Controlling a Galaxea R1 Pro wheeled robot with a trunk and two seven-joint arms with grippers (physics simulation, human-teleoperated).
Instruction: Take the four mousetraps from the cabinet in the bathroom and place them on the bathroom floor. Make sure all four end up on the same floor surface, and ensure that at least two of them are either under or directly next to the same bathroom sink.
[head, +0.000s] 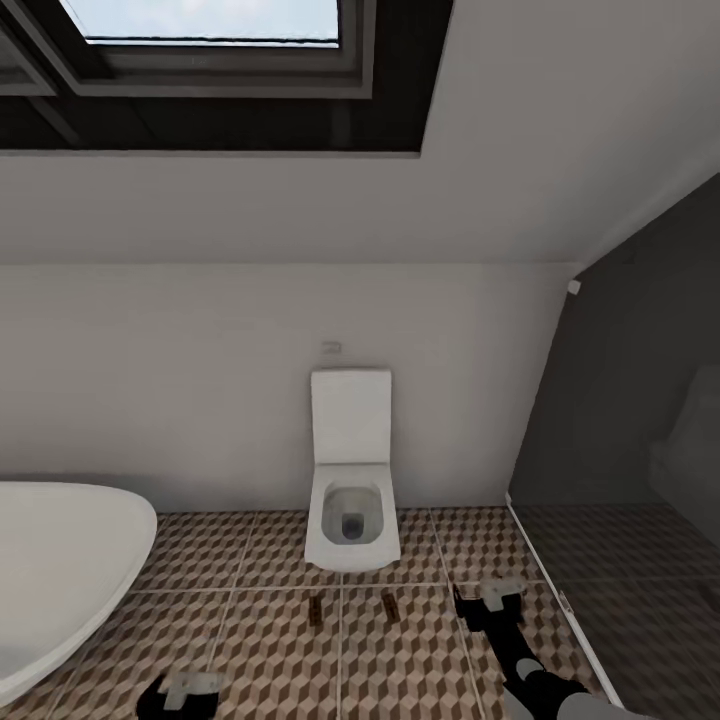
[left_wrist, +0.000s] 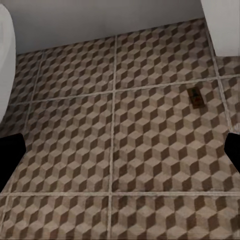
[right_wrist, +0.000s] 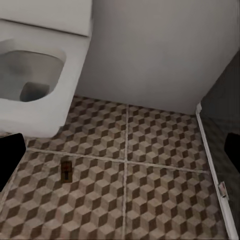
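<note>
Two mousetraps (head: 315, 610) (head: 389, 604) are lying flat on the bathroom floor (head: 270, 650), just in front of the toilet (head: 352, 500). The left gripper (head: 190, 690) and right gripper (head: 497, 598) are both hovering spread wide, grasping nothing.

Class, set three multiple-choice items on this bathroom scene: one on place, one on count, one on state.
1. Where do the mousetraps lie?
A in the toilet bowl
B on the tiled floor in front of the toilet
C on the bathtub rim

2. How many mousetraps does the head view show?
A two
B four
C none

3. The toilet lid is:
A shut
B missing
C raised

Key: B, both traps lie on the floor before the toilet; A, two show; C, the bowl is open, lid upright.
</note>
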